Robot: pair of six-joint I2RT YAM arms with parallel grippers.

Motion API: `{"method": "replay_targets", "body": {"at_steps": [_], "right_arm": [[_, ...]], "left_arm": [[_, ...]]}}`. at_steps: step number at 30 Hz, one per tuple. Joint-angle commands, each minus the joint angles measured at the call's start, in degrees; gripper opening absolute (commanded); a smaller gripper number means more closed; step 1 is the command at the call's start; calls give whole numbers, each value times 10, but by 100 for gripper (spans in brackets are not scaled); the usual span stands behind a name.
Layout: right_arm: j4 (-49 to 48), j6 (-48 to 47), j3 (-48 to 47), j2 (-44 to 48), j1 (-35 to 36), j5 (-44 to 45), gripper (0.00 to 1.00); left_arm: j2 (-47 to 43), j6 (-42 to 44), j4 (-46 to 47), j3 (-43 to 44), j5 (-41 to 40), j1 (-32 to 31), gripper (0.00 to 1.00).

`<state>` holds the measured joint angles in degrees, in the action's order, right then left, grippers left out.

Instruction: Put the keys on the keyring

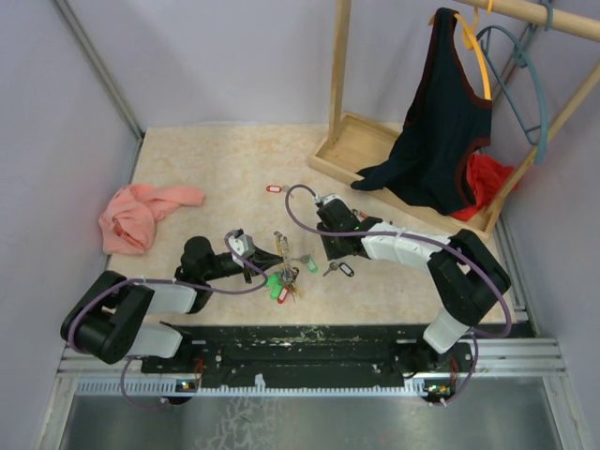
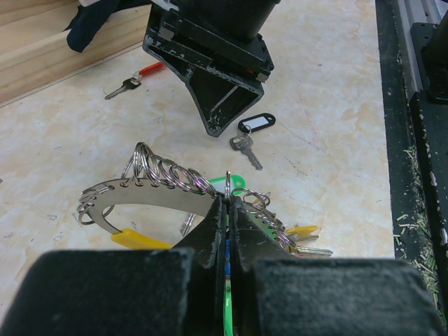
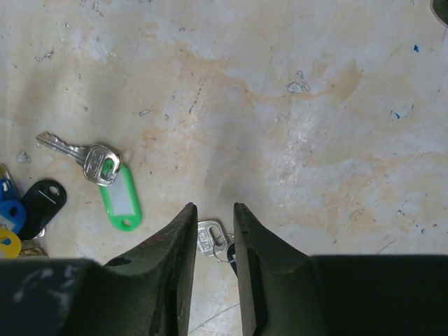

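The keyring [image 2: 150,190], a flat silvery crescent strung with several small rings and coloured-tagged keys, is held up above the table; it also shows in the top view [image 1: 284,267]. My left gripper [image 2: 229,199] [image 1: 261,260] is shut on its rim, with a green tag beyond the jaws. My right gripper [image 3: 213,210] [image 1: 330,255] is narrowly open, its fingertips above the table beside a silver key head [image 3: 208,238]. That key carries a black tag [image 2: 256,124]. A green-tagged key [image 3: 119,196] lies to the left. A red-tagged key [image 2: 140,73] lies farther off.
Another red tag [image 1: 274,188] lies mid-table. A pink cloth [image 1: 141,214] is at the left. A wooden rack base [image 1: 361,141] stands at the back right with a dark garment [image 1: 441,122], red cloth [image 1: 487,178] and teal hanger [image 1: 525,84].
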<state>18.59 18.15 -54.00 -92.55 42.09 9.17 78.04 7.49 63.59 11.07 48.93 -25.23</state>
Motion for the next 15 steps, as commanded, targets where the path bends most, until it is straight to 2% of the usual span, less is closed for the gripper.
{"method": "replay_targets", "body": {"at_steps": [1,15], "right_arm": [[9,10,-7,26,-5,0,30],[68,36,32,82,-5,-3,34]], "left_arm": [[-5,-4,23,-3,8,4,0],[-5,-7,22,-1,12,4,0]]}}
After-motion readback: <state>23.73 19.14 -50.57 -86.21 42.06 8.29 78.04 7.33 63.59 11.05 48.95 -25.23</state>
